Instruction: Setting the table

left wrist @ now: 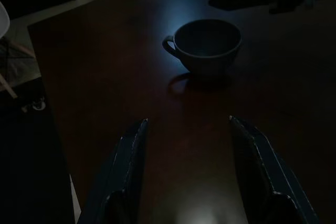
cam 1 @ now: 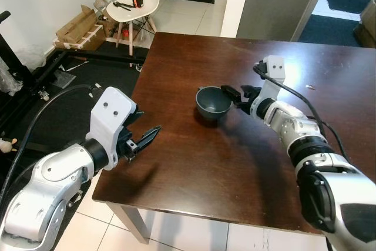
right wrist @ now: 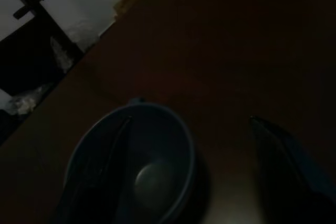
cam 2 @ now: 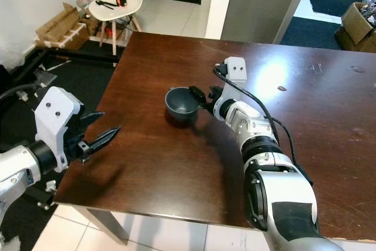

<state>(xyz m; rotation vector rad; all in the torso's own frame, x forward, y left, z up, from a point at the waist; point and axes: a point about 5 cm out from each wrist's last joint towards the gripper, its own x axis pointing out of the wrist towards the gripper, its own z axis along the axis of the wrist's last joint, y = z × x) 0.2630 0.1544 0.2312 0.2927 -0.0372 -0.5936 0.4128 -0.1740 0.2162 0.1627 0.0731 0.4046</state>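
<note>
My right gripper (cam 1: 230,94), fingers spread, is above the grey cup's (cam 1: 212,104) rim; my left gripper (cam 1: 145,136) hovers open, well apart.

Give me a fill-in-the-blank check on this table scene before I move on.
1. The dark cup stands on the ____ table.
2. The right gripper has one finger above the ____.
3. The left gripper hovers with its fingers ____.
4. The white ____ stands beyond the table.

Missing: wooden; cup; open; chair
</note>
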